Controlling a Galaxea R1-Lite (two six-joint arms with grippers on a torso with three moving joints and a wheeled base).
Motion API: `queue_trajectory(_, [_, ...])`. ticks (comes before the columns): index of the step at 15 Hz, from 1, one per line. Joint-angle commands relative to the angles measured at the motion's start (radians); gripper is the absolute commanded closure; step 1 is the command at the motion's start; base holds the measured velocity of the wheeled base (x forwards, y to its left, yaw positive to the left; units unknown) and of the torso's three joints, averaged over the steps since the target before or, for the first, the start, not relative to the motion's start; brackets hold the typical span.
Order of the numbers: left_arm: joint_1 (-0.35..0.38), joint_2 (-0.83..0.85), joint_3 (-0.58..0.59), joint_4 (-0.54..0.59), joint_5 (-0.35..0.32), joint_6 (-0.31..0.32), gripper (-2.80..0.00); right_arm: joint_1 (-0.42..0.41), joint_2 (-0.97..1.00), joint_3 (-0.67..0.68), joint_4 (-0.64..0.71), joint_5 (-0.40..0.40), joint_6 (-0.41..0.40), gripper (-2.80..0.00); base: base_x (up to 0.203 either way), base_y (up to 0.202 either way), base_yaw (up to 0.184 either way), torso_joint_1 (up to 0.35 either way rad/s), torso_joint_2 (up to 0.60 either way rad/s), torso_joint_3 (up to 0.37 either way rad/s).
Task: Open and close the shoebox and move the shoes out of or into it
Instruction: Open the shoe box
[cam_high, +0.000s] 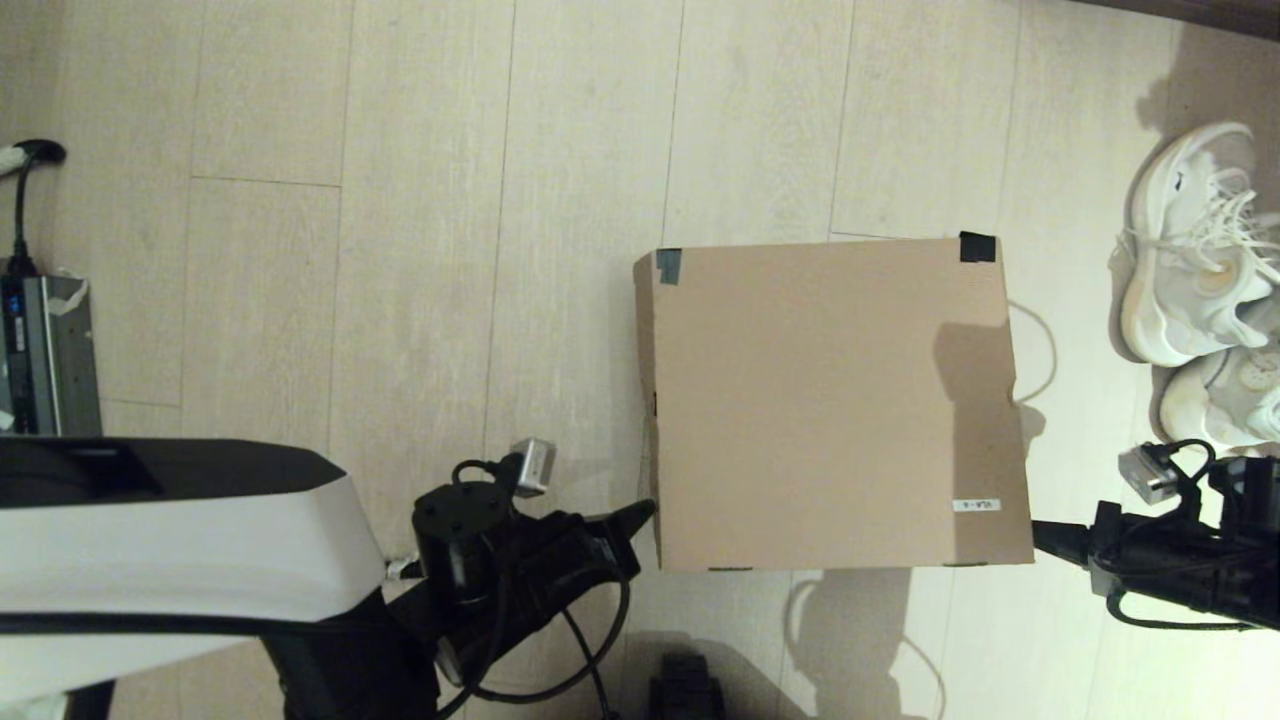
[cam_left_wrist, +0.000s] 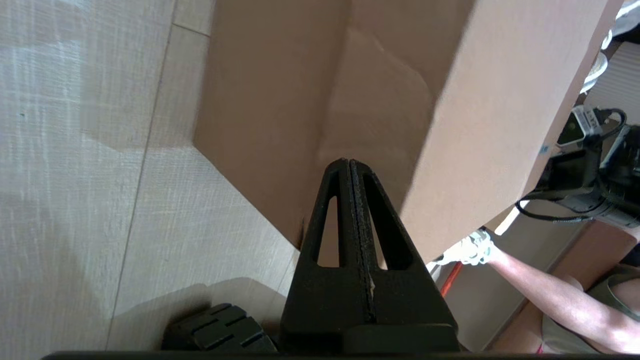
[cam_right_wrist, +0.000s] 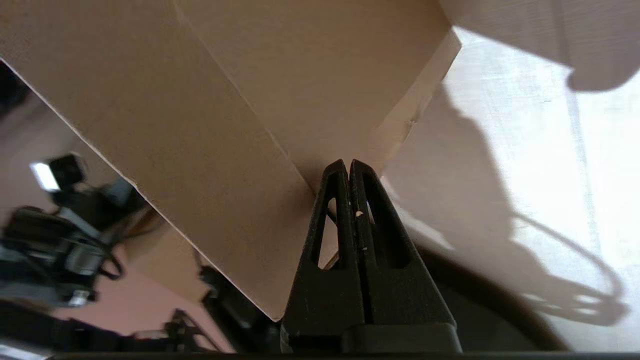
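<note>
The brown cardboard shoebox (cam_high: 830, 400) lies on the floor with its lid down, black tape at its far corners and a small white label (cam_high: 976, 505) near its front right. My left gripper (cam_high: 648, 512) is shut, its tip at the box's left side near the front corner. My right gripper (cam_high: 1038, 533) is shut too, its tip at the box's front right corner. Both wrist views show the shut fingers (cam_left_wrist: 348, 165) (cam_right_wrist: 348, 165) pointing at the box's side walls (cam_left_wrist: 280, 110) (cam_right_wrist: 320, 75). Two white sneakers (cam_high: 1195, 250) (cam_high: 1230, 395) sit on the floor right of the box.
A grey device with a black cable (cam_high: 45, 350) stands at the far left. My base's black wheel (cam_high: 685, 685) is in front of the box. A person's arm (cam_left_wrist: 550, 295) shows beyond the box in the left wrist view.
</note>
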Motion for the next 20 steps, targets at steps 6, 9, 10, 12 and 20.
queue_trajectory(6, [-0.005, -0.003, -0.001, -0.008, 0.001, -0.004, 0.0, 0.009, -0.113, 0.011, -0.004, 0.008, 0.071, 0.0, 0.0, 0.0, 0.0, 0.0, 0.0, 0.0])
queue_trajectory(9, [0.005, -0.042, 0.007, -0.008, 0.008, -0.002, 0.0, 0.009, -0.166, 0.012, -0.002, 0.01, 0.11, 0.0, 0.0, 0.0, 0.0, 0.0, 0.0, 0.0])
queue_trajectory(10, [0.007, -0.065, 0.019, -0.008, 0.009, -0.002, 0.0, 0.009, -0.181, 0.012, -0.002, 0.012, 0.121, 0.0, 0.0, 0.0, 0.0, 0.0, 0.0, 0.0])
queue_trajectory(12, [0.009, -0.096, 0.038, -0.008, 0.012, 0.0, 0.0, 0.012, -0.205, 0.015, 0.0, 0.012, 0.14, 0.0, 0.0, 0.0, 0.0, 0.0, 0.0, 0.0])
queue_trajectory(20, [0.05, -0.318, 0.188, -0.008, 0.086, 0.008, 0.0, 0.057, -0.348, -0.015, 0.001, 0.015, 0.329, 0.0, 0.0, 0.0, 0.0, 0.0, 0.0, 0.0])
